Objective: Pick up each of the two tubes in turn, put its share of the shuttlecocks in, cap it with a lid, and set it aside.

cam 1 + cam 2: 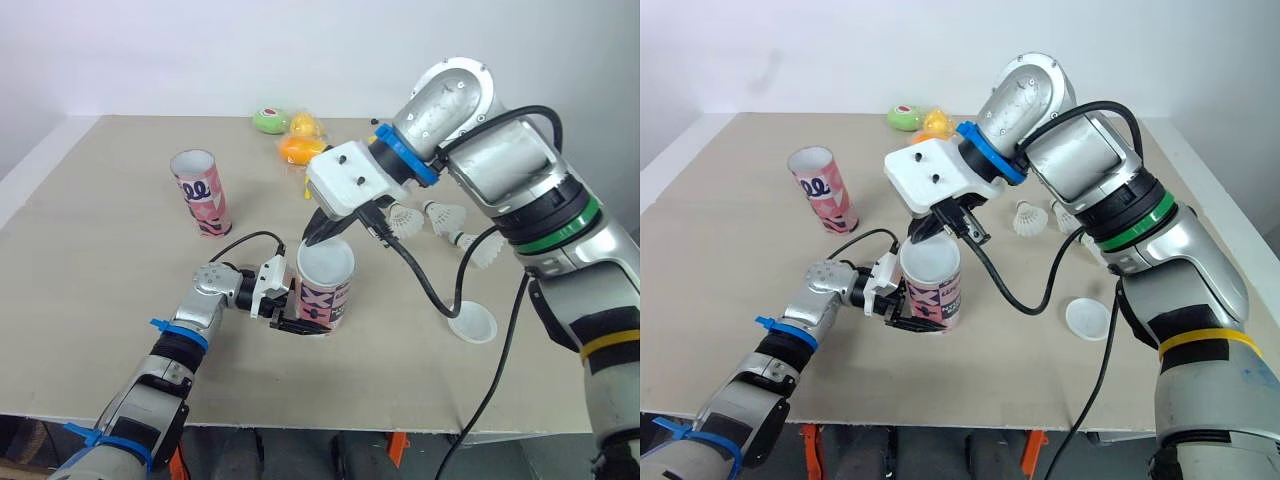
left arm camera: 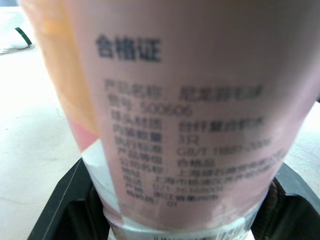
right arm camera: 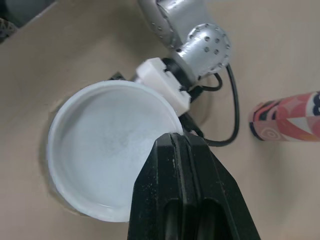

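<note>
A pink printed tube (image 1: 322,292) stands upright at the table's middle, and my left gripper (image 1: 303,322) is shut on its lower part; its black fingers (image 2: 60,210) flank the tube (image 2: 185,110) in the left wrist view. A white lid (image 3: 107,147) sits on the tube's mouth. My right gripper (image 3: 175,142) reaches down from above, shut on the lid's rim at the far side. A second pink tube (image 1: 202,192) stands open-topped at the back left. A second white lid (image 1: 472,324) lies to the right. Three white shuttlecocks (image 1: 445,217) lie behind my right arm.
A green toy (image 1: 268,120) and yellow-orange toys (image 1: 300,140) sit at the table's far edge. Black cables hang from my right wrist over the table's middle. The table's front edge (image 1: 330,428) is close below the held tube.
</note>
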`<state>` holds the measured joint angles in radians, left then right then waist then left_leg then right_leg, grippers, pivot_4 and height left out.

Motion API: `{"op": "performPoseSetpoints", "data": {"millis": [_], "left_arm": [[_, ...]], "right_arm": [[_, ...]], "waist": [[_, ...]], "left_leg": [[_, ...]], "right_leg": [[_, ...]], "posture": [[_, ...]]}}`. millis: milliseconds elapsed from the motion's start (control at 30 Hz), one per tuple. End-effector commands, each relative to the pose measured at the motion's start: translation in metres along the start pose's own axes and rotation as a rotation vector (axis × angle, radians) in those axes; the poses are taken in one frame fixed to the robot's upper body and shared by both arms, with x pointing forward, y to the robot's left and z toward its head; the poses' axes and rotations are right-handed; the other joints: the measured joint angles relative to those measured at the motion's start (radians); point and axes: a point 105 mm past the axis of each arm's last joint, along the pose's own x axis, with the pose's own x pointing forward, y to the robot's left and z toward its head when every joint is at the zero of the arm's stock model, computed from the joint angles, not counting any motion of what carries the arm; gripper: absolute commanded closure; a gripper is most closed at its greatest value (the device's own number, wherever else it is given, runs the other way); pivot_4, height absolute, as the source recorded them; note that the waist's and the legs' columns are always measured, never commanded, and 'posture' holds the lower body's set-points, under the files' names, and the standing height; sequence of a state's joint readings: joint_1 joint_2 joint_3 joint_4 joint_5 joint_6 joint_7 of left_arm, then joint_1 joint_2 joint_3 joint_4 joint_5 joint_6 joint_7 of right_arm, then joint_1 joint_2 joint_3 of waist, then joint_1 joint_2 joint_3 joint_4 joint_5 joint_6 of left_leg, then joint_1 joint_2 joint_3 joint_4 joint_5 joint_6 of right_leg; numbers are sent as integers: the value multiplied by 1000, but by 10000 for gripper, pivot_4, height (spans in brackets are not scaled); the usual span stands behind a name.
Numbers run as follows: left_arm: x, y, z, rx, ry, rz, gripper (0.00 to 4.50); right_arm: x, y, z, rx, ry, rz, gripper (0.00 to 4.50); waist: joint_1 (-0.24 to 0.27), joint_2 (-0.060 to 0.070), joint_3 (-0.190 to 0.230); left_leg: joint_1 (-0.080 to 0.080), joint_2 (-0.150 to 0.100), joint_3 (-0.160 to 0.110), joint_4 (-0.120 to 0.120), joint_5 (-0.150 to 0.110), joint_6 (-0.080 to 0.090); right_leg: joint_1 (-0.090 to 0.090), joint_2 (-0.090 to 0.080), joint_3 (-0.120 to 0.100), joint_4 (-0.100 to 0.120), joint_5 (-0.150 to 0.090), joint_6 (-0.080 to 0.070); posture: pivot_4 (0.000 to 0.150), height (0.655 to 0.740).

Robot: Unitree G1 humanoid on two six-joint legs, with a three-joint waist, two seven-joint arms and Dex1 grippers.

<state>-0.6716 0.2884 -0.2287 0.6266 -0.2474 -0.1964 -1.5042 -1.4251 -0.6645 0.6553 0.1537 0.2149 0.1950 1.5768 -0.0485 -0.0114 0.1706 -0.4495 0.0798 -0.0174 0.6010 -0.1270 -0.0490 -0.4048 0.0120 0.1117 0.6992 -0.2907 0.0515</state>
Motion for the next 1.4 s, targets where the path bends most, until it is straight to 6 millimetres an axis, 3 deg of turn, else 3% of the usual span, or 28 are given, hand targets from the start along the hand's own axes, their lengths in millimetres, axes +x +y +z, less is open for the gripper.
{"op": "performPoseSetpoints", "data": {"millis": [33, 300, 667, 1000, 1400], "left_arm": [[-9, -5, -24, -94, 77, 27, 15883], [-6, -5, -25, -95, 73, 24, 15883], [-8, -5, -26, -97, 73, 37, 15883], [-11, -5, -27, -101, 79, 43, 15883], [-8, -6, -27, -105, 74, 37, 15883]], "right_arm": [[-7, 5, 7, -30, 1, 28, 44741], [-1, 5, 4, -27, 15, 54, 44741], [-10, -14, 12, -61, 16, 34, 44741], [1, 0, 11, -52, -11, 89, 44741], [-4, -8, 10, -48, 16, 81, 44741]], "waist": [[0, 0, 0], [0, 0, 0], [0, 0, 0], [0, 0, 0], [0, 0, 0]], "left_leg": [[0, 0, 0, 0, 0, 0], [0, 0, 0, 0, 0, 0], [0, 0, 0, 0, 0, 0], [0, 0, 0, 0, 0, 0], [0, 0, 0, 0, 0, 0]], "right_leg": [[0, 0, 0, 0, 0, 0], [0, 0, 0, 0, -1, -2], [0, 0, 0, 0, -2, -3], [0, 0, 0, 0, -1, -4], [0, 0, 0, 0, -2, -4]], "posture": [[1500, 7400], [1500, 7400], [1500, 7400], [1500, 7400], [1500, 7400]]}}
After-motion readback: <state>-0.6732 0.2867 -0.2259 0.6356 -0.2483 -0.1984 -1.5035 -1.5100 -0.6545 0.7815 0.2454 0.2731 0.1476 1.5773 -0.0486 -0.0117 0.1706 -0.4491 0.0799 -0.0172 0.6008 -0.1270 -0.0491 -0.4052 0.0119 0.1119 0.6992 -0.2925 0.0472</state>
